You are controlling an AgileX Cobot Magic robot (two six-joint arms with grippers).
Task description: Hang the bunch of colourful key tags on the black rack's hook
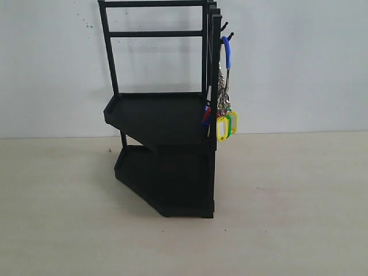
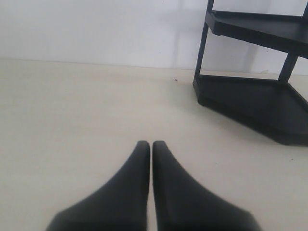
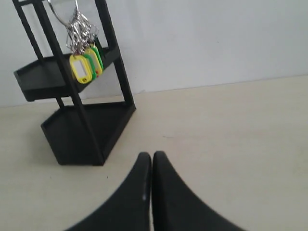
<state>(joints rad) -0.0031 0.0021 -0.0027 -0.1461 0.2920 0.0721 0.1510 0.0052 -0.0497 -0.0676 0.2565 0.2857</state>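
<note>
The black rack (image 1: 164, 155) stands at the middle of the table against the white wall. The colourful key tag bunch (image 1: 225, 123) hangs from the hook (image 1: 228, 38) on the rack's right side, its blue-sleeved loop (image 1: 227, 53) over the hook and yellow and green tags lowest. The right wrist view shows the key tag bunch (image 3: 85, 60) dangling beside the rack (image 3: 82, 130). My right gripper (image 3: 152, 156) is shut and empty, well away from the rack. Shut and empty too, my left gripper (image 2: 151, 144) sits well above the table, with the rack (image 2: 255, 101) off to one side. Neither gripper shows in the exterior view.
The shorter upper hook (image 1: 225, 26) sits just above the used one. A beige table (image 1: 287, 218) runs to the white wall (image 1: 299, 63) behind the rack.
</note>
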